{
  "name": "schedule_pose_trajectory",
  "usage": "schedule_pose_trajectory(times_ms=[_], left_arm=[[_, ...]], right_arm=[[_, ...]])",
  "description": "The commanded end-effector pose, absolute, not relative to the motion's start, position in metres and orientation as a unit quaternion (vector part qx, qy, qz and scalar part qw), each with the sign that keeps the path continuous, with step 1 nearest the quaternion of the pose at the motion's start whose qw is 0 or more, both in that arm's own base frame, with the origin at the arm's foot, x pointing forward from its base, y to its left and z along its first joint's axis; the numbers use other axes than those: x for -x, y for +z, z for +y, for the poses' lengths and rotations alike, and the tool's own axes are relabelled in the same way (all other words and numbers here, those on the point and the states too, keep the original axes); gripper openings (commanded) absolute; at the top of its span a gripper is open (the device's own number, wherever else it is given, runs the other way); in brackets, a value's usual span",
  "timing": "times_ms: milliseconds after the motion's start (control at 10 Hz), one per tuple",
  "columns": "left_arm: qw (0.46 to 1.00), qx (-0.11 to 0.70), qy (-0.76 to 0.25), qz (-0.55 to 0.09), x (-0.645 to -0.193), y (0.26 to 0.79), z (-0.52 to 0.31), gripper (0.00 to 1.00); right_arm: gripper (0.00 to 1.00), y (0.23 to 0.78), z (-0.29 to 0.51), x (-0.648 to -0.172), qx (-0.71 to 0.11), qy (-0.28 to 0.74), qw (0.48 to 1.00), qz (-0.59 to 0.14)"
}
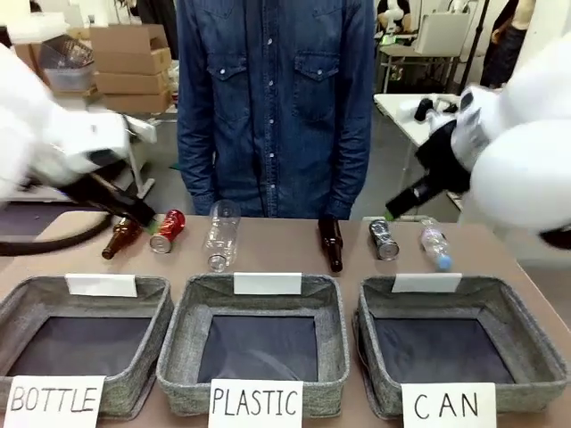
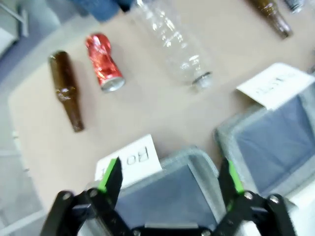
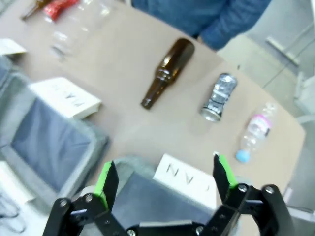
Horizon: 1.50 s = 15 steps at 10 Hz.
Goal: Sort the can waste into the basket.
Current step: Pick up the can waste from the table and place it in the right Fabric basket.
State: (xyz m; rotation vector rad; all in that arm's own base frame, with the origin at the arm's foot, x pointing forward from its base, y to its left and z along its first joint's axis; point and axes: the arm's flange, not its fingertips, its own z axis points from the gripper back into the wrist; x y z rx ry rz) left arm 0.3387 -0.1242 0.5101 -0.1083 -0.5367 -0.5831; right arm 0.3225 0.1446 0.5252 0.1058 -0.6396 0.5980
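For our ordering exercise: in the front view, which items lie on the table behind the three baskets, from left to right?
From left: brown glass bottle → red can → large clear plastic bottle → second brown glass bottle → silver can → small clear bottle with a blue cap.

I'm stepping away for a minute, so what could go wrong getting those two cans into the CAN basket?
The red can lies close beside a brown bottle; the open left gripper might catch the bottle instead.
That can sits at the far end from the CAN basket, so it could slip out during the long carry.
The silver can lies on its side and may roll.
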Motion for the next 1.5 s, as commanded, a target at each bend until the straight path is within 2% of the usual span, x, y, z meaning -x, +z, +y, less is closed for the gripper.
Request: schedule_pose_trajectory(times_ms=[0,100,200,300,400,500,600,700,800,900,1000,1100,1200,1300,1400], left_arm=[[0.900,0.082,-0.321,-0.283,-0.213,0.529,-0.079,1.00],[0.885,0.107,-0.354,-0.282,-0.186,0.517,-0.078,1.00],[0.889,0.089,-0.338,-0.295,-0.183,0.495,-0.090,1.00],[0.902,0.080,-0.321,-0.277,-0.257,0.585,-0.101,1.00],[0.902,0.080,-0.321,-0.277,-0.257,0.585,-0.101,1.00],[0.894,0.083,-0.334,-0.287,-0.219,0.604,-0.095,1.00],[0.896,0.186,-0.343,-0.213,-0.232,0.602,-0.089,1.00],[0.889,0.284,-0.336,-0.129,-0.242,0.600,-0.061,1.00],[0.866,0.398,-0.294,-0.067,-0.256,0.597,-0.027,1.00],[0.838,0.506,-0.199,-0.048,-0.271,0.590,0.010,1.00],[0.796,0.591,-0.112,-0.063,-0.282,0.583,0.032,1.00],[0.757,0.641,-0.076,-0.099,-0.292,0.583,0.050,1.00],[0.714,0.681,-0.031,-0.163,-0.298,0.584,0.067,1.00],[0.681,0.695,0.019,-0.230,-0.301,0.581,0.078,1.00],[0.648,0.715,0.031,-0.261,-0.303,0.579,0.074,1.00]], right_arm=[[1.00,0.496,0.137,-0.192,-0.080,0.312,0.895,-0.310],[1.00,0.479,0.150,-0.178,-0.087,0.317,0.893,-0.307],[1.00,0.459,0.165,-0.180,-0.091,0.319,0.893,-0.303],[1.00,0.572,0.161,-0.248,-0.070,0.314,0.894,-0.311],[1.00,0.572,0.161,-0.248,-0.070,0.314,0.894,-0.311],[1.00,0.576,0.182,-0.221,-0.076,0.324,0.892,-0.307],[1.00,0.568,0.166,-0.217,-0.174,0.288,0.877,-0.342],[1.00,0.557,0.129,-0.196,-0.299,0.201,0.870,-0.335],[1.00,0.542,0.091,-0.174,-0.397,0.132,0.847,-0.329],[1.00,0.520,0.053,-0.155,-0.474,0.078,0.817,-0.319],[1.00,0.492,0.024,-0.143,-0.525,0.035,0.787,-0.323],[1.00,0.465,0.006,-0.138,-0.555,0.016,0.770,-0.314],[1.00,0.440,-0.006,-0.136,-0.582,0.005,0.752,-0.310],[1.00,0.423,-0.005,-0.138,-0.583,0.030,0.752,-0.304],[1.00,0.405,-0.002,-0.146,-0.590,0.076,0.749,-0.292]])
